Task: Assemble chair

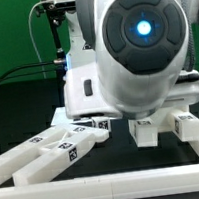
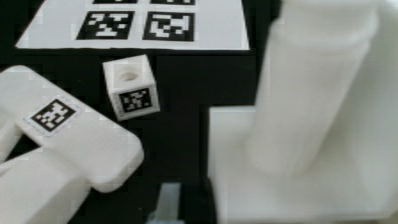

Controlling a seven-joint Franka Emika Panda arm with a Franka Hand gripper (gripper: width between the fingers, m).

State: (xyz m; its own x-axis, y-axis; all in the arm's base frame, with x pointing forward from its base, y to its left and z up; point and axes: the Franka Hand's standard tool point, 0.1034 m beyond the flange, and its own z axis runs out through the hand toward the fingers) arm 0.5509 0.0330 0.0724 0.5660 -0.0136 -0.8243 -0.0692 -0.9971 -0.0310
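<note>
The fingers are tucked out of clear sight beneath the arm (image 1: 141, 42), whose bulk fills the middle of the exterior view. Whether they pinch anything cannot be told.

Closest in the wrist view is a tall white bar (image 2: 329, 90) that meets a flat white panel (image 2: 267, 165). Across a strip of black desk (image 2: 222, 80) from these lies a small tagged block (image 2: 134, 88). Just beside it is a larger rounded part (image 2: 63, 125) with one tag on its face. Past the block lies the marker board (image 2: 134, 25).

The chair is partly put together. In the exterior view, long tagged bars (image 1: 53, 148) lie fanned on the desk at the exterior view's left. Two short white blocks (image 1: 144, 132) sit under the arm, and a white rail (image 1: 109, 192) runs along the front.
</note>
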